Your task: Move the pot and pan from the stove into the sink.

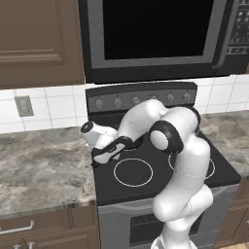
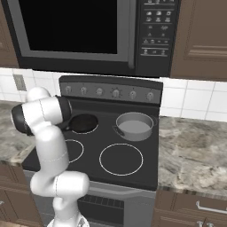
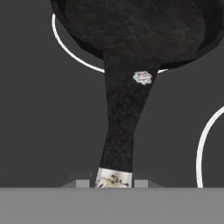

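Observation:
The black pan (image 3: 131, 26) rests on the back left burner ring of the stove (image 3: 43, 131), its dark handle running down toward me. My gripper (image 3: 111, 183) is shut on the handle's pale end, one fingertip on each side. From the right, the pan (image 2: 84, 123) shows behind my arm, and the silver-grey pot (image 2: 134, 125) stands on the back right burner of the stove (image 2: 111, 137). From the left, my gripper (image 1: 104, 154) hangs low over the stove's (image 1: 136, 189) left side. The sink is out of view.
A black microwave (image 2: 75, 31) hangs above the stove's knob panel (image 2: 111, 92). Marble counters flank the stove on the left (image 1: 39, 165) and right (image 2: 190, 150). Brown cabinets (image 1: 34, 39) hang above, and there is an outlet (image 1: 23, 106) on the tiled wall.

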